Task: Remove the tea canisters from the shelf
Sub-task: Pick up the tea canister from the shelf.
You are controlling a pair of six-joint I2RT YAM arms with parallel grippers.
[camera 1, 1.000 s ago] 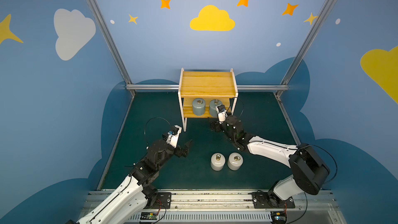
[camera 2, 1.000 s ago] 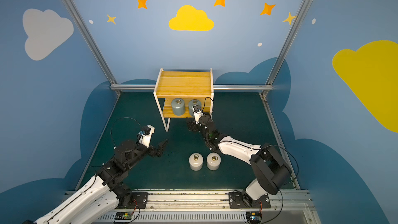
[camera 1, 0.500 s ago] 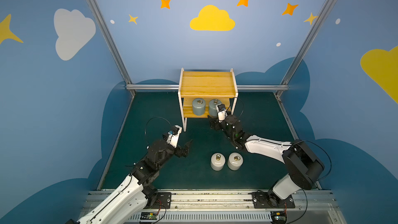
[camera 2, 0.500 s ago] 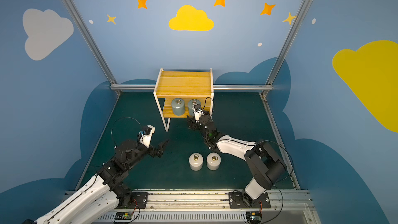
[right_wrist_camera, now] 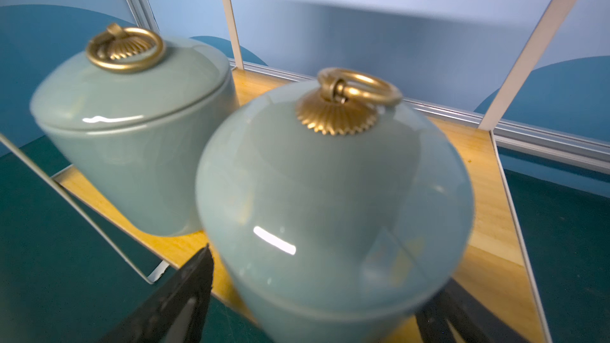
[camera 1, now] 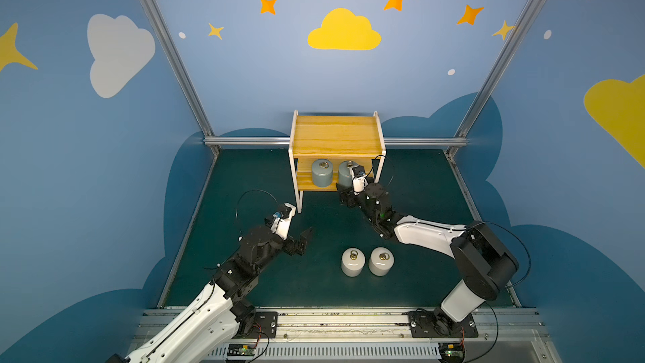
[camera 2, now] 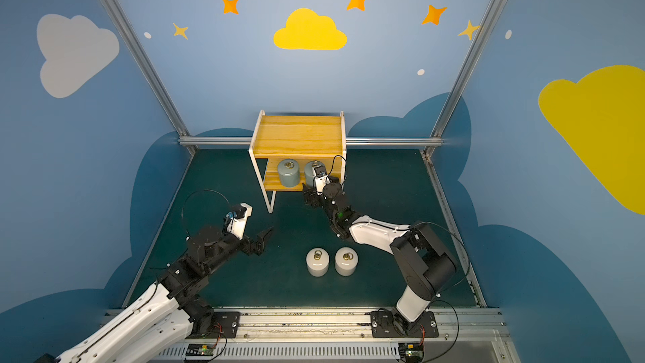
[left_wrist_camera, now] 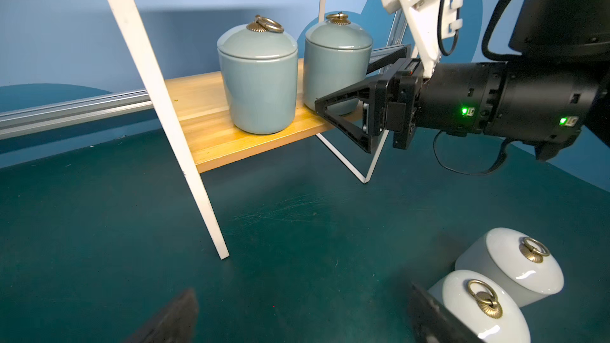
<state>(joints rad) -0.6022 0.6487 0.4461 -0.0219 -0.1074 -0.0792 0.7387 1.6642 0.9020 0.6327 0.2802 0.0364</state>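
Pale grey-blue canisters (camera 1: 321, 178), white canisters (camera 1: 353, 264), brass rings (camera 1: 384, 256), yellow-boarded white-framed shelf (camera 1: 336, 134), dark green mat (camera 1: 324, 219).

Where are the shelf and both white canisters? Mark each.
shelf (camera 1: 336, 134): in a top view, top board.
white canister nearer left arm (camera 1: 353, 262): in a top view, lid.
white canister nearer right arm (camera 1: 380, 262): in a top view, lid.

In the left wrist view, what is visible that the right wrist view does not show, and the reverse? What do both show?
Only the left wrist view: two white glazed canisters with brass rings, one beside the other, on the dark green mat, and the black right arm from the side. Only the right wrist view: the look through the open right gripper, a finger on each side of the nearer pale grey-blue lidded canister. Both: that canister and its twin, side by side on the yellow wooden lower board of the white-framed shelf.
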